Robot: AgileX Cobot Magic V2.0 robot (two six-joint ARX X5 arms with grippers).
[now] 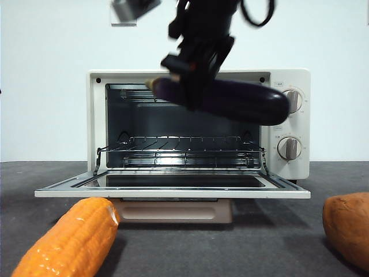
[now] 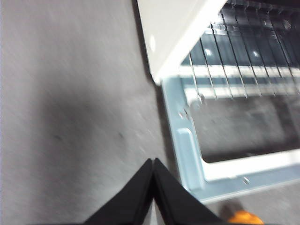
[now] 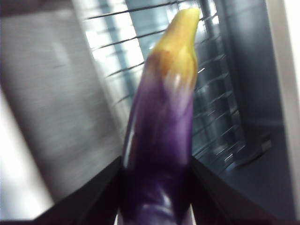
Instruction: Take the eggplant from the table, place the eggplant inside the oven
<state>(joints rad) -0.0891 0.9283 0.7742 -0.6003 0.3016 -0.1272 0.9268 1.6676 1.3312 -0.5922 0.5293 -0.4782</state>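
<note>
The dark purple eggplant (image 1: 242, 101) hangs in the air, lying crosswise in front of the upper part of the oven's (image 1: 199, 124) open mouth. My right gripper (image 1: 193, 78) comes down from above and is shut on it near its stem end. Up close in the right wrist view, the eggplant (image 3: 161, 140) sits between the two jaws, its yellow-green stem pointing at the wire rack (image 3: 140, 61). The oven door (image 1: 173, 187) lies folded down flat. My left gripper (image 2: 153, 164) is shut and empty, hovering over the grey table (image 2: 70, 117) beside the door's left corner.
An orange corn cob (image 1: 72, 239) lies on the table at the front left, just before the open door. A brown-orange sweet potato (image 1: 349, 228) sits at the front right. Two knobs (image 1: 289, 124) are on the oven's right panel.
</note>
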